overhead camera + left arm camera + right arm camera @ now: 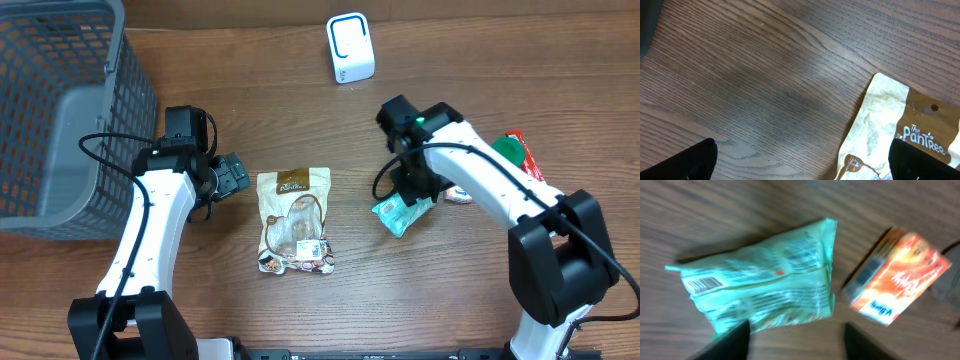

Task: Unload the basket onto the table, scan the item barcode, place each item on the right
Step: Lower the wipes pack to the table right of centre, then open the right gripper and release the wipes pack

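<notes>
Right gripper [799, 344] hangs low over the mint-green crinkly plastic packet [765, 282], and its two dark fingers [735, 341] are spread apart with nothing pinched between them. The packet lies flat on the brown wood-grain table [450, 300], free of the jaws, its barcode [702, 285] facing up at the left end in the wrist view. On its right in that view sits a small orange-and-white carton [895, 277], tilted, close to the packet's corner, though whether they touch I cannot tell. From overhead the packet is right of centre, under the right wrist, with a green-lidded jar and a red packet [522, 155] further out by the arm. Over on the other side, left gripper [233, 177] hovers with its fingers [690, 162] spread wide and empty, just left of the beige-and-brown snack pouch [293, 220] lying mid-table. The white rounded scanner [350, 48] stands at the far edge, well apart from the packet, and a grey mesh basket [60, 110] fills the far left corner
</notes>
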`<state>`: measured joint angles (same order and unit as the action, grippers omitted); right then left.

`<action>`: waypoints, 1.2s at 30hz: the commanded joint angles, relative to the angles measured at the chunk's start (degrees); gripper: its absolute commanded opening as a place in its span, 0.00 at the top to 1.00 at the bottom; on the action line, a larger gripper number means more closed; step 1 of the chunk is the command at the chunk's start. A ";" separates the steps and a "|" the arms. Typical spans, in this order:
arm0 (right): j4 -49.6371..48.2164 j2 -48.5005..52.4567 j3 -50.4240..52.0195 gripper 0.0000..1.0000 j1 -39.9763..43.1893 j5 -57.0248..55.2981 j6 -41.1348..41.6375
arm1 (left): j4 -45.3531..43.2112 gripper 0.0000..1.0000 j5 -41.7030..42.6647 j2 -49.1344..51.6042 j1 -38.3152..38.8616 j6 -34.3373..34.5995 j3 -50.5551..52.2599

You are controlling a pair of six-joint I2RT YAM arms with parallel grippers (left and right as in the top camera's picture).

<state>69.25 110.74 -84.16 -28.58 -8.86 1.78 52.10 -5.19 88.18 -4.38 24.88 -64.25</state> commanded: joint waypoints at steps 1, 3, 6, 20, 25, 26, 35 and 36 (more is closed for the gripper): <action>-1.51 -2.29 0.63 0.16 1.99 -1.51 0.44 | -0.04 0.00 -0.59 -0.13 -0.11 -0.66 -0.83; -2.91 -2.29 0.50 0.16 2.99 -1.97 2.23 | -0.04 0.00 -0.59 -0.13 -0.11 -0.66 -0.83; -5.25 -2.29 -0.24 0.22 3.43 1.22 12.96 | -0.04 0.00 -0.59 -0.13 -0.11 -0.66 -0.83; -9.90 -2.29 3.43 0.44 -3.08 19.32 33.18 | -0.04 0.00 -0.59 -0.13 -0.11 -0.66 -0.83; -11.30 -2.29 7.56 0.46 -5.60 11.13 35.56 | -0.04 0.00 -0.59 -0.13 -0.11 -0.66 -0.83; -11.30 -2.29 8.35 0.46 -5.77 10.78 35.54 | -0.04 0.00 -0.59 -0.13 -0.11 -0.66 -0.83; -6.97 -2.32 11.39 0.46 -3.43 1.46 35.52 | -0.07 0.00 -0.59 -0.13 -0.11 -0.66 -0.83; -5.86 -2.32 11.34 0.46 -2.75 0.83 35.47 | -0.07 0.00 -0.59 -0.13 -0.11 -0.66 -0.83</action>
<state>61.87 110.30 -73.28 -33.50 -1.91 36.45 52.07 -5.19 88.18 -4.38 24.88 -64.25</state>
